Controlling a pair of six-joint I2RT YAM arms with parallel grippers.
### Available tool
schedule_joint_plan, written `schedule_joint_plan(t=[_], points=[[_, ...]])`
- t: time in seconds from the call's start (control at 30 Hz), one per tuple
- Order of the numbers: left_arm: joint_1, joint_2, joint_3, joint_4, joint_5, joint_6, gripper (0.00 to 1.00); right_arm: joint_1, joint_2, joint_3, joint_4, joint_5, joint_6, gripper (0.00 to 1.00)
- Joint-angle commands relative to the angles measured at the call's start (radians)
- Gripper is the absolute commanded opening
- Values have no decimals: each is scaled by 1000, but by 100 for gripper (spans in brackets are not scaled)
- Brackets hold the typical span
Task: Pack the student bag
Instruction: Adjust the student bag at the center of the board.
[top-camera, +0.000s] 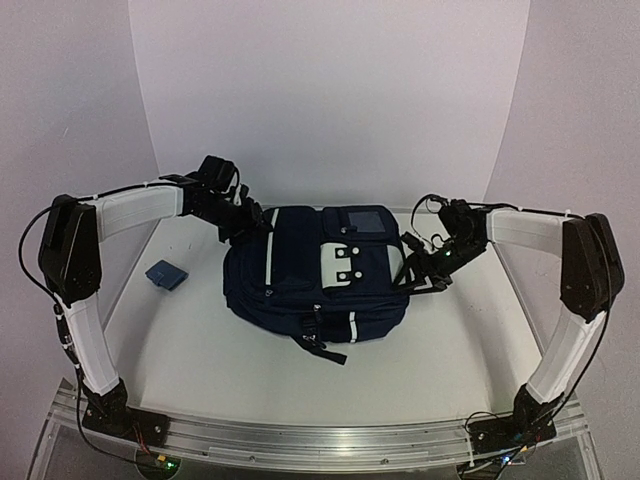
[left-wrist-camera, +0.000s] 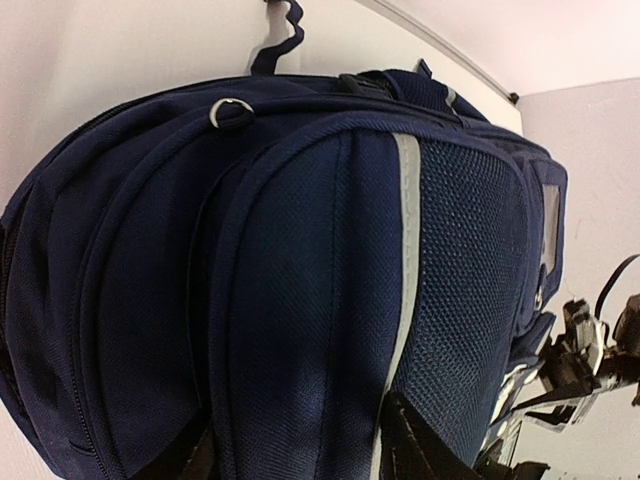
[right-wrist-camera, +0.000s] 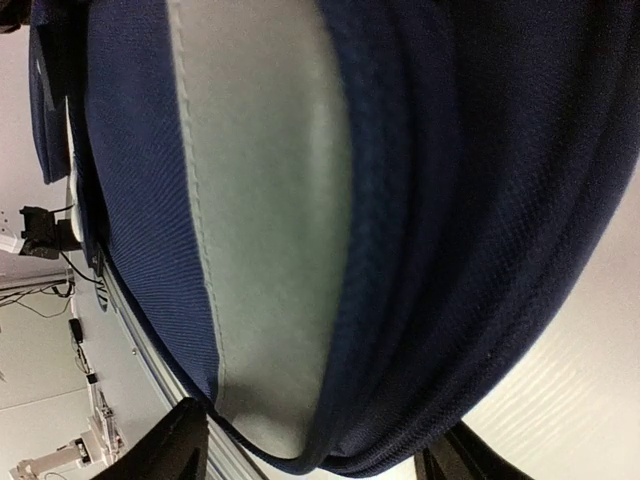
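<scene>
The white surface (top-camera: 200, 340) carries the student bag (top-camera: 320, 275) lying flat at its middle, a little toward the far edge, with the white patch facing up and a black strap trailing toward the near edge. The left claw (top-camera: 255, 222) sits at the bag's far-left corner and the right claw (top-camera: 425, 262) at its right side. Each has its fingers spread apart with navy fabric filling the gap between them, though whether the pads touch the cloth I cannot tell. A small blue flat object (top-camera: 166, 274) lies near the surface's left edge, apart from the bag.
</scene>
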Motion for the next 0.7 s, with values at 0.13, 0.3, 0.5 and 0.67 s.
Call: schedule_joint_plan(t=[0.13,0.3,0.5,0.67], points=[[8,-6,-22,-117,50,78,53,-23,-133,54,-49,78,13,86],[9,46,59,-133,98,112,54,-25,-165,131,-113,119,-19,98],[11,42,70,-86,126,138,56,-28,-106,203,-145,160,-26,98],[10,-5,65,-92,161,105,68,-28,-87,231,-145,147,-36,98]])
